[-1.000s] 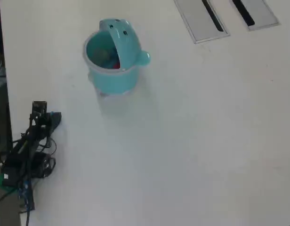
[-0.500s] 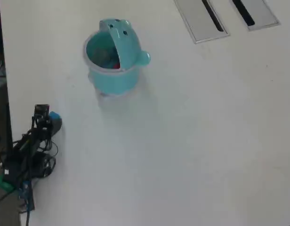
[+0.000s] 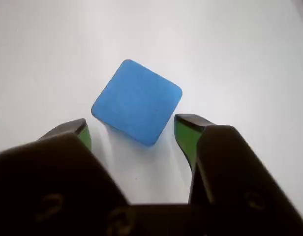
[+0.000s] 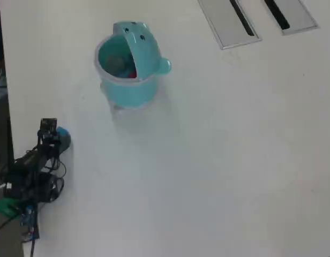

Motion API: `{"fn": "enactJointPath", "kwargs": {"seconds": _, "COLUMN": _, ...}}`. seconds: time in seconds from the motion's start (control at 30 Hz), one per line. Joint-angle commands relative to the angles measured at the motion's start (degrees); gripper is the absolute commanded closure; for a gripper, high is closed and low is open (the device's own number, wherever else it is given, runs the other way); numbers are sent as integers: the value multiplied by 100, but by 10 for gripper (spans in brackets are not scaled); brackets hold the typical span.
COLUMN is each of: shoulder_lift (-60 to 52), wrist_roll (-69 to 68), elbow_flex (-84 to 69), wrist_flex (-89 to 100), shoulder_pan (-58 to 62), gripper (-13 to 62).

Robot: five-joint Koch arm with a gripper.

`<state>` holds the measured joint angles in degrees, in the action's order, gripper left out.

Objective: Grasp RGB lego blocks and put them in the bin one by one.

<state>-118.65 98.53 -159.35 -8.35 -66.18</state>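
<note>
In the wrist view a blue lego block (image 3: 136,102) lies flat on the white table, one corner pointing toward me. My gripper (image 3: 132,125) is open, its green-padded fingertips (image 3: 183,130) standing either side of the block's near corner without touching it. Seen from overhead, the gripper (image 4: 55,138) is at the table's left edge with the blue block (image 4: 64,138) at its tip. The light-teal bin (image 4: 127,85) stands at the upper left with its animal-face lid (image 4: 141,45) tipped open. A red block (image 4: 132,74) shows inside it.
Two grey slotted panels (image 4: 229,21) sit in the table top at the far right of the overhead view. The arm's base and its cables (image 4: 31,187) fill the lower left corner, beside the table's left edge.
The gripper has shifted slightly toward the bottom of the overhead view and more of the blue block shows at its tip. The bin has not moved.
</note>
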Motion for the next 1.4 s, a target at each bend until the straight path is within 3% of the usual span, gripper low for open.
{"fn": "enactJointPath", "kwargs": {"seconds": 0.0, "shoulder_lift": 79, "wrist_roll": 70, "elbow_flex": 413, "wrist_flex": 308, "shoulder_pan": -62, "gripper": 178}}
{"fn": "enactJointPath", "kwargs": {"seconds": 0.53, "shoulder_lift": 765, "wrist_roll": 44, "elbow_flex": 984, "wrist_flex": 527, "shoulder_pan": -202, "gripper": 182}}
{"fn": "enactJointPath", "kwargs": {"seconds": 0.73, "shoulder_lift": 879, "wrist_roll": -404, "elbow_flex": 923, "wrist_flex": 844, "shoulder_pan": -202, "gripper": 298}}
{"fn": "enactJointPath", "kwargs": {"seconds": 0.83, "shoulder_lift": 879, "wrist_roll": -413, "elbow_flex": 967, "wrist_flex": 835, "shoulder_pan": -211, "gripper": 301}}
{"fn": "enactJointPath", "kwargs": {"seconds": 0.93, "shoulder_lift": 765, "wrist_roll": -633, "elbow_flex": 976, "wrist_flex": 844, "shoulder_pan": -229, "gripper": 386}}
{"fn": "enactJointPath", "kwargs": {"seconds": 1.37, "shoulder_lift": 62, "wrist_roll": -844, "elbow_flex": 1169, "wrist_flex": 967, "shoulder_pan": 9, "gripper": 395}}
